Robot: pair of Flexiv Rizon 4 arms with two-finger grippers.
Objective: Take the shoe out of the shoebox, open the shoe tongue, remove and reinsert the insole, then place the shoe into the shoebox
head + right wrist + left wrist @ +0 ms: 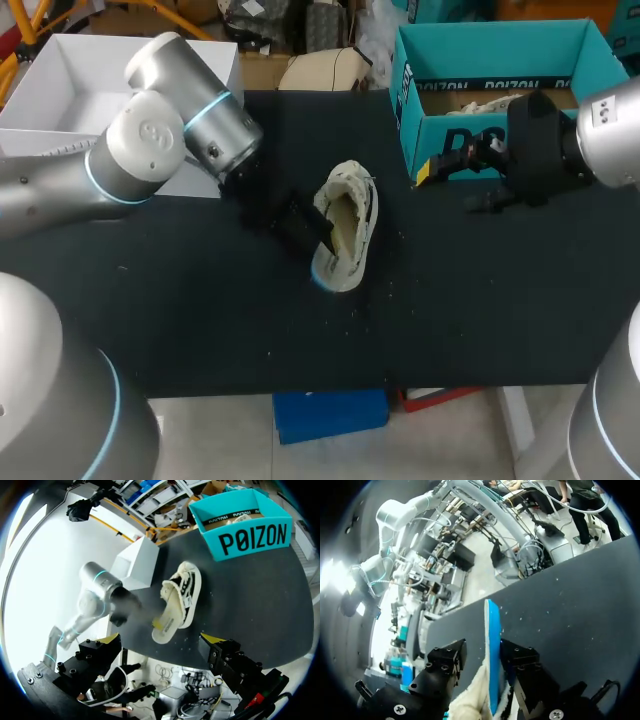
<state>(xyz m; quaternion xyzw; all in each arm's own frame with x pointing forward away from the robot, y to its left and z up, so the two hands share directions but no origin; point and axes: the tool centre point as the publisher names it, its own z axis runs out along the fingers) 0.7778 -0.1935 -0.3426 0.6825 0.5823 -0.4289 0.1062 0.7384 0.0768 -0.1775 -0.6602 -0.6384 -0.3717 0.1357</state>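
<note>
Far left, at the back of the table: white box, open, not in contact with either arm.

Left of centre: left gripper, reaching in from the left and closing on the insole. Cream top and blue underside of the insole between its open fingers.

Centre: shoe out of the box, standing on its sole on the table, opening facing up. Insole partly out of the shoe. Tongue position not legible.

Back right: teal shoebox, open, with a pale item inside, not identifiable.

Right: right gripper just in front of the shoebox's front wall, spread wide, holding nothing, well apart from the shoe.

Hazards, as judged:
- No hold on the insole yet. Likely twist or slip of the shoe under any pull on tongue or insole.
- No hold on the shoe at present. Possible dragging of the whole shoe instead of release of the insole.
- Closeness of right gripper to the box wall. Possible knock or shift of the shoebox on departure.
- Pale item inside. Possible obstruction on return of the shoe.
</note>
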